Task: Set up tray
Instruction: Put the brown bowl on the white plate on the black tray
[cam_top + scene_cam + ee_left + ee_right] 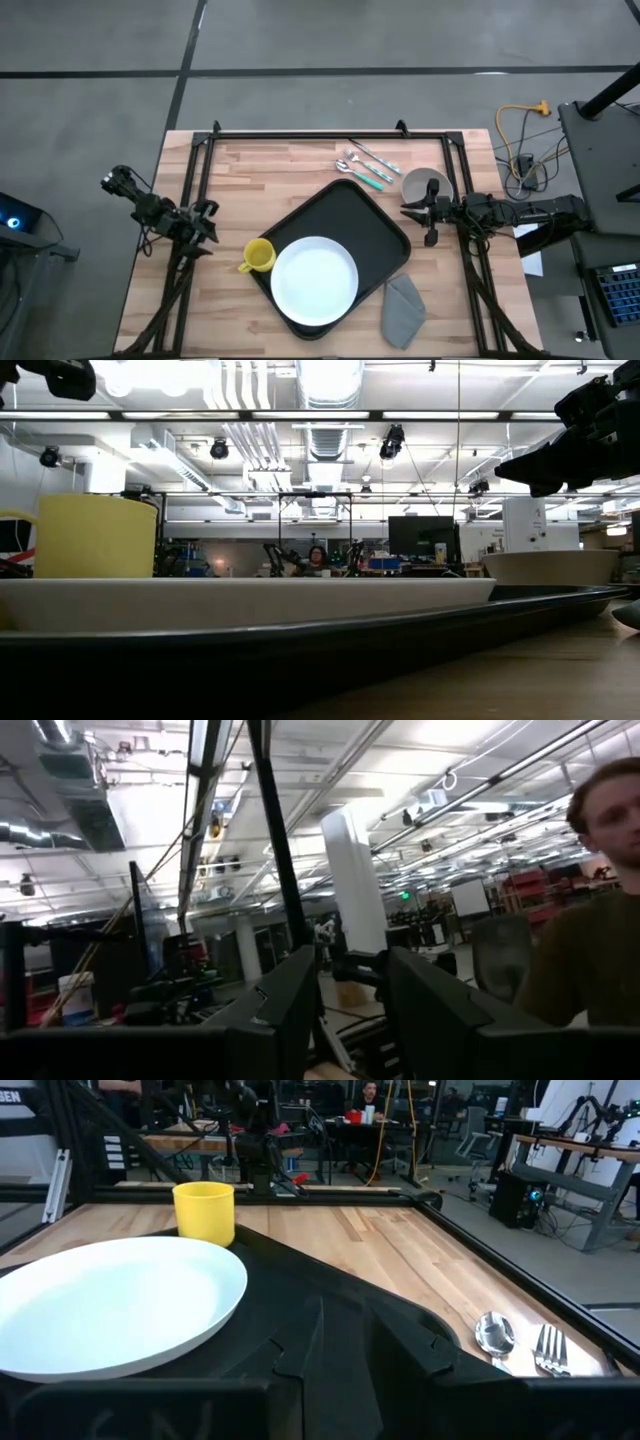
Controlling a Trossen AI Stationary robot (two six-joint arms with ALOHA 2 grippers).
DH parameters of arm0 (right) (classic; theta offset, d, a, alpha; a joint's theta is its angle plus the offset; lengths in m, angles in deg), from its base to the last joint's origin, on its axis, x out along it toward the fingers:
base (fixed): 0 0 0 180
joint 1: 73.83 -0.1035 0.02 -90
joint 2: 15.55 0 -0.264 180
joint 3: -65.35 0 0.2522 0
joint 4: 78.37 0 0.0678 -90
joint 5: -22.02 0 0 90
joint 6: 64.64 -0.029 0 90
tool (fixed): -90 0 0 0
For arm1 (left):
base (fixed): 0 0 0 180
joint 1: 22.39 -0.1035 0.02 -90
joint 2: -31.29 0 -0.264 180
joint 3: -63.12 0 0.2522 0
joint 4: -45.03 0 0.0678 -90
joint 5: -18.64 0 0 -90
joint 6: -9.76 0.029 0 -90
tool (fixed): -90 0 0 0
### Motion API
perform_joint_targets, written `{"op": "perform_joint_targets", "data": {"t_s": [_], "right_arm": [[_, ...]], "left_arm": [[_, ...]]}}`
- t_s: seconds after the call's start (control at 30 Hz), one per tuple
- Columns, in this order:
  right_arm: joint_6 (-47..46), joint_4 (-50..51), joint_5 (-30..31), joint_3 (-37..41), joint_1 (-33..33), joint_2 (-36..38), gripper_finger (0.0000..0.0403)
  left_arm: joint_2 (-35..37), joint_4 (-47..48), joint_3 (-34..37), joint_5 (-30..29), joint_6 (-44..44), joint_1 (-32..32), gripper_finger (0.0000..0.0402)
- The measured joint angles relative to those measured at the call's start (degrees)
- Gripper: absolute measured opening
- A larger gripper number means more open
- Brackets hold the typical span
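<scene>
Black and rimmed, the tray (385, 235) lies turned at an angle in the centre of the high view on the pale wooden table (300, 170). A round white plate (314, 281) sits on the tray's lower-left part, its edge reaching the tray's lower rim. A yellow cup (259, 256) stands on the tray's left corner, beside the plate. Above the tray, toward the upper centre, a spoon (351, 169) and a fork (372, 153) with teal handles lie side by side. A grey bowl (424, 185) stands right of them, and a folded grey cloth (404, 305) lies at the lower right, just off the tray's corner. The right gripper (407, 212) hangs at the tray's right edge, below the bowl, its fingers a little apart with nothing between them. The left gripper (210, 222) waits at the left of the table, well clear of the cup, fingers parted and empty. A person (590, 920) shows at the right edge of the left wrist view.
</scene>
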Motion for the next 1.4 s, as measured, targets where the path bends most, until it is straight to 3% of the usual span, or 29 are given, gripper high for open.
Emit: {"op": "perform_joint_targets", "data": {"t_s": [0.7, 0.93, 1.23, 1.4], "right_arm": [[0.1, 0.0, 0.0, 0.0, 0.0, 0.0, 0.0068], [7.3, 0.0, 0.0, 0.0, 0.0, 0.0, 0.0068], [7.5, -0.2, 0.0, 0.0, 0.0, 0.0, 0.0068], [2.9, -2.1, 0.0, 0.0, 0.0, -0.1, 0.0068]], "left_arm": [[-1.0, 8.4, 0.3, 0.2, -4.2, 0.0, 0.0116], [-1.0, 14.3, 0.2, 0.2, -4.4, 0.0, 0.0116], [-1.0, 14.6, 0.2, 0.2, -4.9, 0.0, 0.0116], [-1.0, 15.2, 0.3, 0.2, -4.9, 0.0, 0.0116]]}}
